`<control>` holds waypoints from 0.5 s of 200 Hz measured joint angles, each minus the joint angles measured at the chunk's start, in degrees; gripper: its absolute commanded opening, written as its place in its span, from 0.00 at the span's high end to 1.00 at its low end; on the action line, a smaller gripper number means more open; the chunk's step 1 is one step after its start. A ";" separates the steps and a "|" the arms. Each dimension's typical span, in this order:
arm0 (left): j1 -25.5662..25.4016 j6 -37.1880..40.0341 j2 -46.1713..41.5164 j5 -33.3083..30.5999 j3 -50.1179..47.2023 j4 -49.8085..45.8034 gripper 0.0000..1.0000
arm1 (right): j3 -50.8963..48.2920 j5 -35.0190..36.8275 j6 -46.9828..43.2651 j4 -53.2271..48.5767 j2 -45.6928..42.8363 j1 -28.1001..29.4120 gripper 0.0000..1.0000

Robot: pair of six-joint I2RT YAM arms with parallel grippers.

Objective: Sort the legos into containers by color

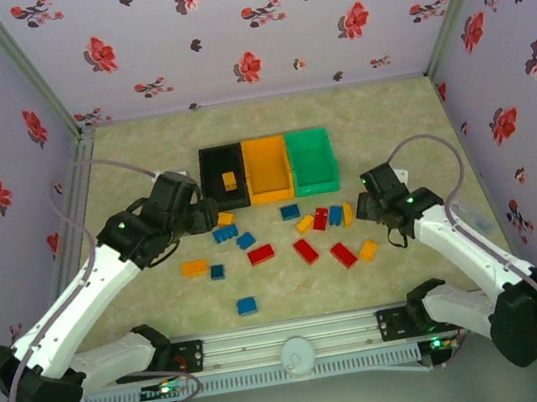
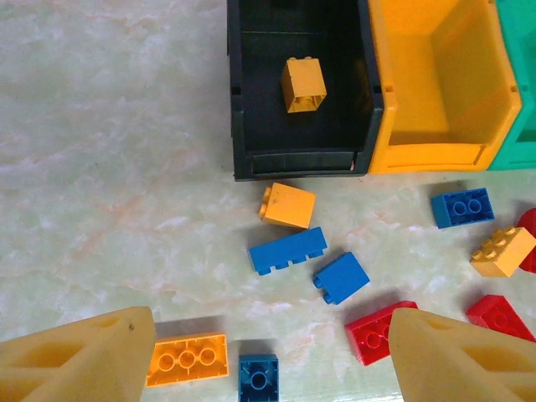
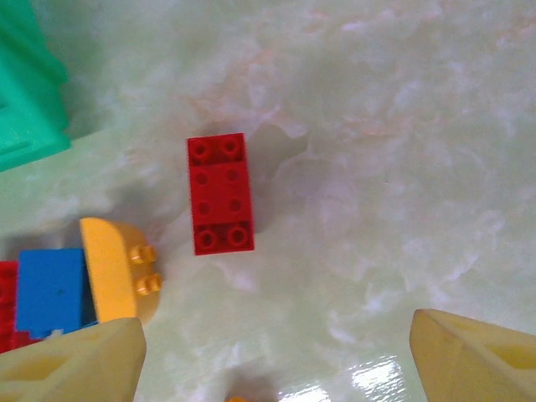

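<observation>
Left wrist view crops the green container (image 2: 519, 84) at right edge.

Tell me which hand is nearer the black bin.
Left. The left hand hovers just before the near-left corner of the black bin; the right hand is far right, past the green bin.

Lilac wallpaper walls (image 1: 249, 2) with red and black flowers (image 1: 355, 18) on three sides; pale green marbled tabletop (image 1: 131, 161), evenly lit.

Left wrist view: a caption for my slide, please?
One orange brick lies in the black bin; open fingers hover over scattered bricks.
</observation>
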 measured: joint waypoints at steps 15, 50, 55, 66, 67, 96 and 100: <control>0.00 0.00 -0.57 -0.04 0.00 -0.02 0.26 | -0.02 -1.49 -0.42 1.09 2.16 -2.08 0.21; -0.04 0.00 -0.48 -0.09 0.00 -0.68 0.26 | -0.02 -5.33 -2.51 4.87 7.96 -4.57 0.25; -0.04 0.00 -0.44 -0.09 0.00 -0.81 0.26 | -0.02 -5.68 -2.86 5.35 8.79 -4.68 0.26; -0.04 0.00 -0.35 -0.09 0.00 -1.03 0.26 | 0.02 -6.47 -3.39 6.36 10.62 -4.79 0.27; -0.04 0.00 -0.35 -0.07 0.00 -1.03 0.26 | 0.04 -6.54 -3.39 6.47 10.75 -4.79 0.27; -0.17 0.00 -0.28 -0.07 0.00 -1.51 0.26 | 0.70 -7.89 -4.63 8.31 15.26 -4.83 0.29; -0.22 0.00 -0.28 -0.07 0.00 -1.57 0.26 | 0.87 -7.96 -4.70 8.46 15.78 -4.83 0.30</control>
